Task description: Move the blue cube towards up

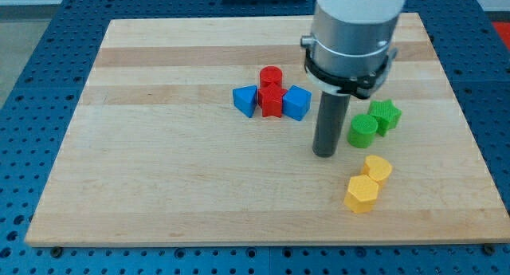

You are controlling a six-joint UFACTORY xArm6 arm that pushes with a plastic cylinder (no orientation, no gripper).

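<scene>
The blue cube [296, 103] sits near the middle of the wooden board [159, 171], touching the right side of a red star-shaped block [272, 101]. A red cylinder [271, 76] stands just above the star, and a blue triangular block [245, 100] is at the star's left. My tip [323, 154] rests on the board below and to the right of the blue cube, a short gap away, not touching it.
A green cylinder [363, 131] and a green star [386, 115] lie right of my tip. Two yellow blocks [378, 168] [362, 194] lie at the lower right. The arm's grey body [352, 36] hides part of the board's top right.
</scene>
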